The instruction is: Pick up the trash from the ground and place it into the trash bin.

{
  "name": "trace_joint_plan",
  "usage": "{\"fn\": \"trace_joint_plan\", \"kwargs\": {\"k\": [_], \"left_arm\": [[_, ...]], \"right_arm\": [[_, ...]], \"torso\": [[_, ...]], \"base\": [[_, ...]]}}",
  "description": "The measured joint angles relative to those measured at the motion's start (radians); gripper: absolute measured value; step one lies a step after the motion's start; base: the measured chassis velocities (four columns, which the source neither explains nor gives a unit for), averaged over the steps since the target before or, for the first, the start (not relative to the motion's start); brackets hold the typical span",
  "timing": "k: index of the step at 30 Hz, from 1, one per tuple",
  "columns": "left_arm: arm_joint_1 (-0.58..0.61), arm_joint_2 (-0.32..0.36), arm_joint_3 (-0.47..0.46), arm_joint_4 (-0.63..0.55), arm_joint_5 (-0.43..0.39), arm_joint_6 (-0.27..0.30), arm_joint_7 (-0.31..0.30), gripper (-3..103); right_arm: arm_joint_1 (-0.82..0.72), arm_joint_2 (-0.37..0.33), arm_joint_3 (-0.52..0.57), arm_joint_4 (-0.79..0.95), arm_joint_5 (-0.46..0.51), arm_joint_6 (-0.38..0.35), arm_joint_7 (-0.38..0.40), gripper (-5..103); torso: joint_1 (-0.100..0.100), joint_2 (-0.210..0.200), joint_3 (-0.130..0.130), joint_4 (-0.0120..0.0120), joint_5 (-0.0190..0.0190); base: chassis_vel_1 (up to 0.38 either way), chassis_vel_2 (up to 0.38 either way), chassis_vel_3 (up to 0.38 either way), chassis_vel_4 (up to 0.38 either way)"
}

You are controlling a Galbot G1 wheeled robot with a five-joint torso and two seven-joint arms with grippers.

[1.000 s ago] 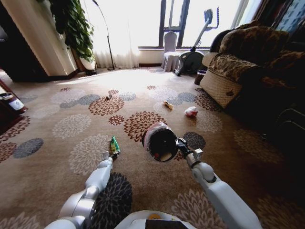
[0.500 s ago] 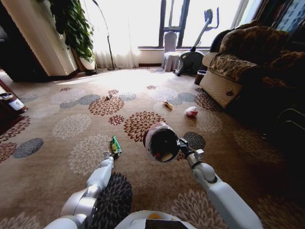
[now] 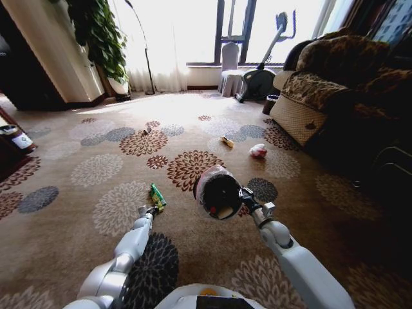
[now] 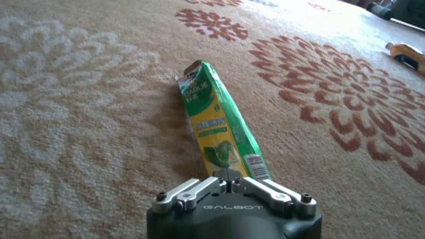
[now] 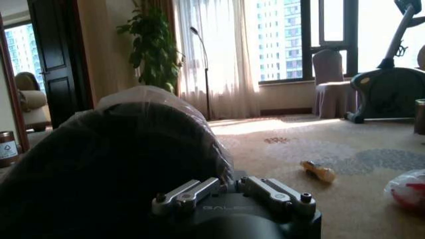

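My left gripper (image 3: 150, 209) (image 4: 232, 182) hangs low over the carpet, shut and empty over one end of a green wrapper (image 3: 157, 196) (image 4: 219, 130) that sticks out forward from under its fingers. The right gripper (image 3: 247, 199) (image 5: 232, 185) is shut on the rim of the trash bin (image 3: 218, 192) (image 5: 119, 164), a black bin with a pale plastic bag, tipped with its mouth toward me and some trash inside. The bin is just right of the wrapper. Farther off on the carpet lie a yellowish scrap (image 3: 226, 141) (image 5: 317, 171) and a white-red wad (image 3: 258, 150) (image 5: 406, 189).
A patterned sofa (image 3: 335, 84) lines the right side. An exercise machine (image 3: 257, 80), a covered chair (image 3: 230, 67) and a small dark pot (image 3: 270, 103) stand by the window. A potted plant (image 3: 100, 38) is at the back left. A small dark object (image 3: 147, 131) lies mid-carpet.
The left gripper has edged slightly forward and right, and the green wrapper now tilts more. The bin in the right gripper has barely shifted.
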Motion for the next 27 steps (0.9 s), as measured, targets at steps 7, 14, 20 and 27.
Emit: {"fn": "trace_joint_plan", "kwargs": {"k": [7, 14, 20, 27], "left_arm": [[0.032, 0.006, 0.006, -0.087, -0.056, 0.020, -0.015, 2], [0.070, 0.016, 0.004, -0.185, -0.141, 0.079, -0.069, 24], [0.079, 0.026, 0.000, -0.181, -0.125, 0.070, -0.071, 45], [0.057, 0.025, 0.000, -0.132, -0.120, 0.075, -0.047, 68]], "right_arm": [[-0.004, -0.005, 0.001, 0.010, 0.002, 0.000, 0.000, 0], [0.011, -0.018, -0.005, 0.023, 0.030, -0.005, 0.000, 0], [0.024, -0.019, -0.003, 0.021, 0.038, 0.000, 0.000, 0], [0.008, -0.016, -0.002, 0.043, 0.037, -0.003, 0.000, 0]], "torso": [[0.000, 0.000, 0.000, 0.0001, 0.0001], [0.000, 0.000, 0.000, 0.0001, 0.0000], [0.000, 0.000, 0.000, 0.0001, -0.0001], [0.000, 0.000, 0.000, 0.0002, 0.0000]], "base": [[0.000, 0.000, 0.000, 0.000], [0.000, 0.000, 0.000, 0.000], [0.000, 0.000, 0.000, 0.000], [-0.005, 0.001, 0.010, -0.006]]}}
